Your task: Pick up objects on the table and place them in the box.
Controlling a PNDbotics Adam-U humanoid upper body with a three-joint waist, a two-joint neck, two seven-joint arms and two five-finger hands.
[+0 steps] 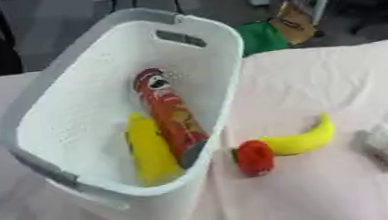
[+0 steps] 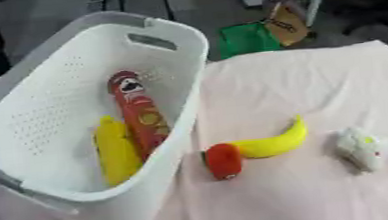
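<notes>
Basket holds red tube; banana beside red item

Table covered with a wrinkled pale pink cloth. Grey floor seen beyond it at 12 o'clock. Green bag and brown cardboard piece seen at 1 o'clock.

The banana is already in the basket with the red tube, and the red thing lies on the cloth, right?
Not quite: the banana lies on the cloth beside the red thing, outside the basket, as the right eye view shows. The red tube is inside.
</notes>
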